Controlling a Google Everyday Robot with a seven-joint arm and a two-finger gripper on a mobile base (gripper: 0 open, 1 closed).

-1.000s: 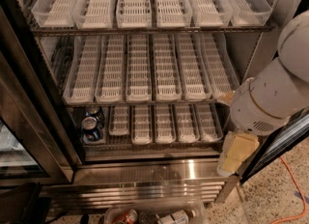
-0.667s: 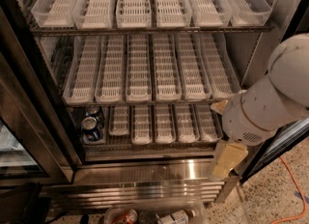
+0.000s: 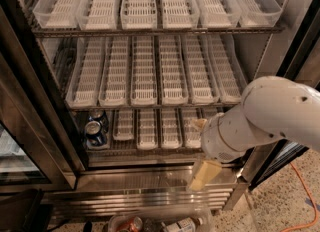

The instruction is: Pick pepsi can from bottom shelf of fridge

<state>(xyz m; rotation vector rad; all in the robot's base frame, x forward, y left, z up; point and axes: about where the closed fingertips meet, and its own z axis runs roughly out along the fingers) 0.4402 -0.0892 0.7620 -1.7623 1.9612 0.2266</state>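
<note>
The pepsi can (image 3: pixel 94 132), dark blue with a silver top, stands in the leftmost lane of the bottom shelf (image 3: pixel 150 148) of the fridge (image 3: pixel 45 106). A second dark can (image 3: pixel 99 116) stands right behind it. My gripper (image 3: pixel 201 149) is at the right front of the bottom shelf, well to the right of the can and apart from it. Its two tan fingers (image 3: pixel 203 174) stand apart, open and empty. The white arm (image 3: pixel 270 113) comes in from the right and hides the shelf's right end.
Two upper racks (image 3: pixel 150 101) with long white lane trays overhang the bottom shelf. A black door frame (image 3: pixel 35 101) stands just left of the can. The ribbed steel base (image 3: pixel 140 196) lies below. Bottles in a bin (image 3: pixel 182 224) and an orange cable (image 3: pixel 306 196) lie on the floor.
My arm and gripper have moved left and down, in front of the right end of the bottom shelf. The cans have not moved.
</note>
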